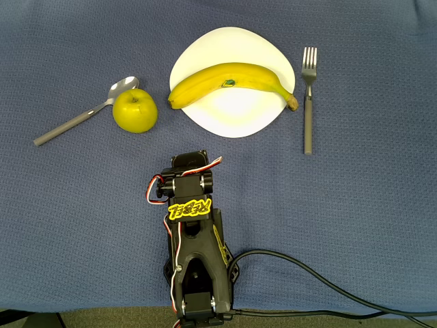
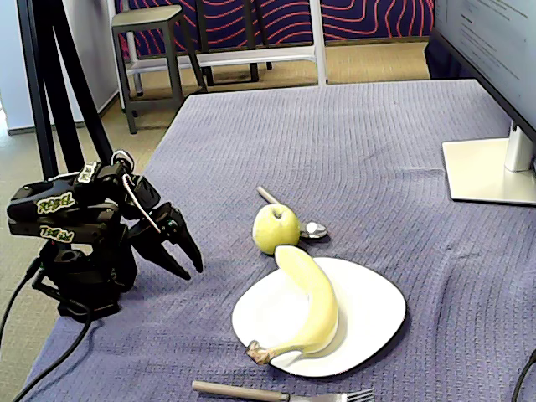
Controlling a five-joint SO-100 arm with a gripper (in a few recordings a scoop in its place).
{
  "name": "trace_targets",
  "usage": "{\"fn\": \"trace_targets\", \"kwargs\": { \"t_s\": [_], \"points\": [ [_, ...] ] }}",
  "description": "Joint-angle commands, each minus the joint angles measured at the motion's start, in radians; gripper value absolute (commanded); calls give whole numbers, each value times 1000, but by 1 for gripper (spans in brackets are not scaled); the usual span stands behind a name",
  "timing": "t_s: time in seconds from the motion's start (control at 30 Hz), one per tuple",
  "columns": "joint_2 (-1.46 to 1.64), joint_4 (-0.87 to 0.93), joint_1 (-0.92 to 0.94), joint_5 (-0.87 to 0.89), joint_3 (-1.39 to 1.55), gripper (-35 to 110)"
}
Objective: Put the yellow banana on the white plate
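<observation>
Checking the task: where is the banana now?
The yellow banana lies across the white plate, overhead view, between apple and fork.

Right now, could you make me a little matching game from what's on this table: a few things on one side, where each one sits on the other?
Things:
1. banana
2. apple
3. fork
4. robot's hand

Places:
A. on the cloth, right of the plate in the overhead view
B. empty, above the cloth, apart from the food
C. lying across the white plate
D. touching the spoon

Pairs: 1-C, 2-D, 3-A, 4-B
</observation>
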Motion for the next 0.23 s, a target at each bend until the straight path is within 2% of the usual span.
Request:
{"fn": "trace_targets", "kwargs": {
  "t_s": [0.0,0.2],
  "points": [
    [12,20,40,-26,-6,0],
    [23,29,40,-32,-5,0]
  ]
}}
